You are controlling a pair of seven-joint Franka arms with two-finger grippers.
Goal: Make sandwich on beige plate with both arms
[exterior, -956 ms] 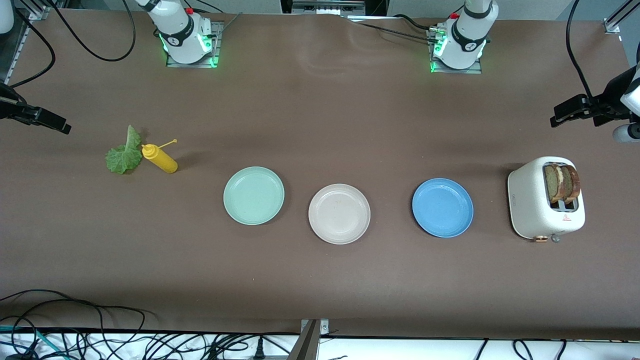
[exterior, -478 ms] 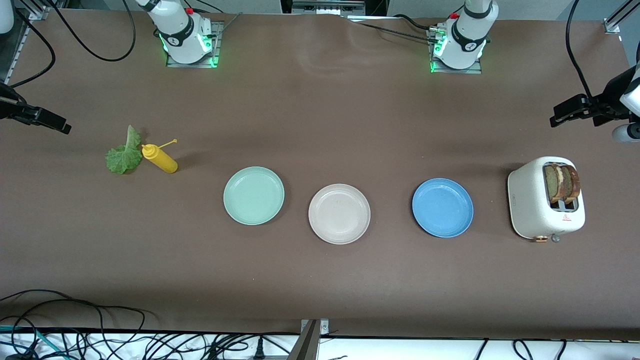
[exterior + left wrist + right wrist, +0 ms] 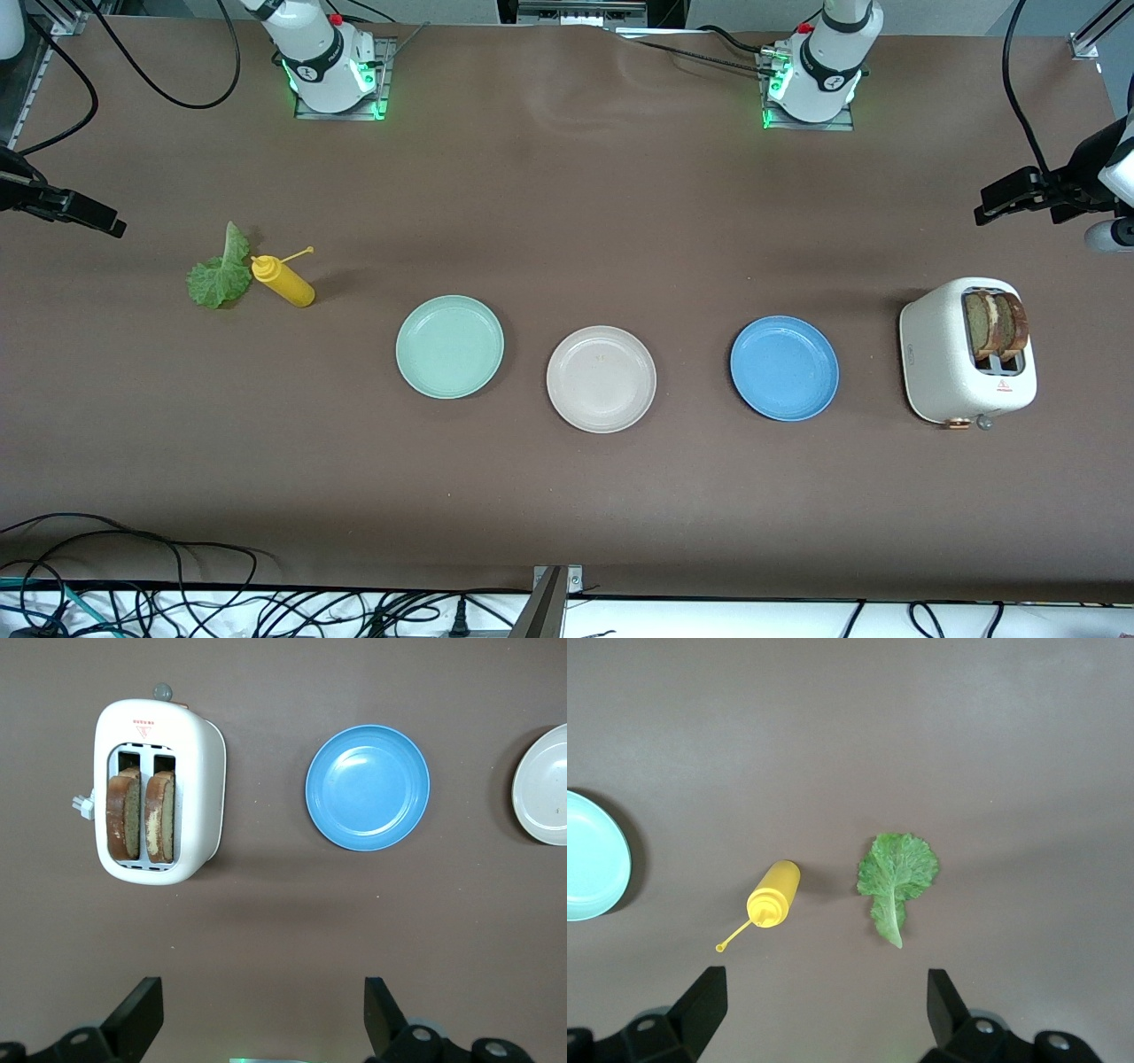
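Only a small red triangle sign on the white toaster [image 3: 966, 354]; no readable text

left tool [image 3: 257, 1019]: open, raised | right tool [image 3: 819, 1014]: open, raised

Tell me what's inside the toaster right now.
Two brown-crusted bread slices stand upright in the white toaster, one per slot, tops sticking out. Their lower parts are hidden inside the toaster.
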